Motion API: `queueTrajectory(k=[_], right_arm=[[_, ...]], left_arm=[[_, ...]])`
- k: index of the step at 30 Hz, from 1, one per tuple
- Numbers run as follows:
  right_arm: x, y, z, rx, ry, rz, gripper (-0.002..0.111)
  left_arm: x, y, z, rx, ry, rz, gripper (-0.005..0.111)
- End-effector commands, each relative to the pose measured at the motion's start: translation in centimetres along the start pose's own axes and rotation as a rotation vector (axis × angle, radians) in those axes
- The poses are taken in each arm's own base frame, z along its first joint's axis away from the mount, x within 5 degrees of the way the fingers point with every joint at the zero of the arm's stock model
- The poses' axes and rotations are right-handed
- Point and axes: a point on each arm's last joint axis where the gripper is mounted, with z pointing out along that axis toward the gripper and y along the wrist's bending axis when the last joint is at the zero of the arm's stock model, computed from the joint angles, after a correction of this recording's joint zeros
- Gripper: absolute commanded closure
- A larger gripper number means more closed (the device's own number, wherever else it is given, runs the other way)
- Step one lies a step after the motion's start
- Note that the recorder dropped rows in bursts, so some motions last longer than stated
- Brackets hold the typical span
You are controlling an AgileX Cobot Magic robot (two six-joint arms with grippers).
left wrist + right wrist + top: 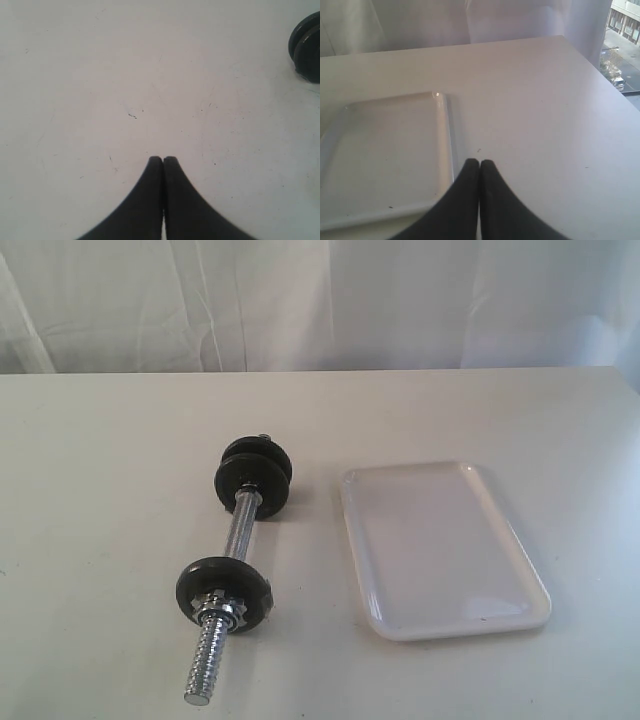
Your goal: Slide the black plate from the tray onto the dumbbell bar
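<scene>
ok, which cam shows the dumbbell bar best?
Exterior view: the whole dumbbell bar lies in frame, left of the tray. Left wrist view catches only black discs at the edge; right wrist view shows none of it.

Partly beyond the picture edges: black discs (306, 47), tray (385, 150).

Left end effector (163, 159), black, curved, tapering

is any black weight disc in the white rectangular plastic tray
No, the tray holds nothing; the black discs sit on the chrome bar.
</scene>
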Motion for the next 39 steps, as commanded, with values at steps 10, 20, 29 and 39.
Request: queueTrajectory(k=[10,20,29,39], right_arm=[[0.03,0.28,-0.05,-0.051,0.0,-0.023,0.108],[0.03,0.26,-0.05,-0.049,0.0,-0.031,0.108],[0.03,0.26,-0.05,-0.049,0.0,-0.031,0.108],[0.03,0.26,-0.05,-0.049,0.0,-0.014,0.108]], left_arm=[[0.14,-0.05,0.05,0.009,-0.002,-0.002,0.107],[0.14,-0.05,0.05,0.009,-0.002,-0.002,0.107],[0.14,-0.05,0.05,0.009,-0.002,-0.002,0.107],[0.14,-0.05,0.05,0.009,-0.002,-0.002,0.107]])
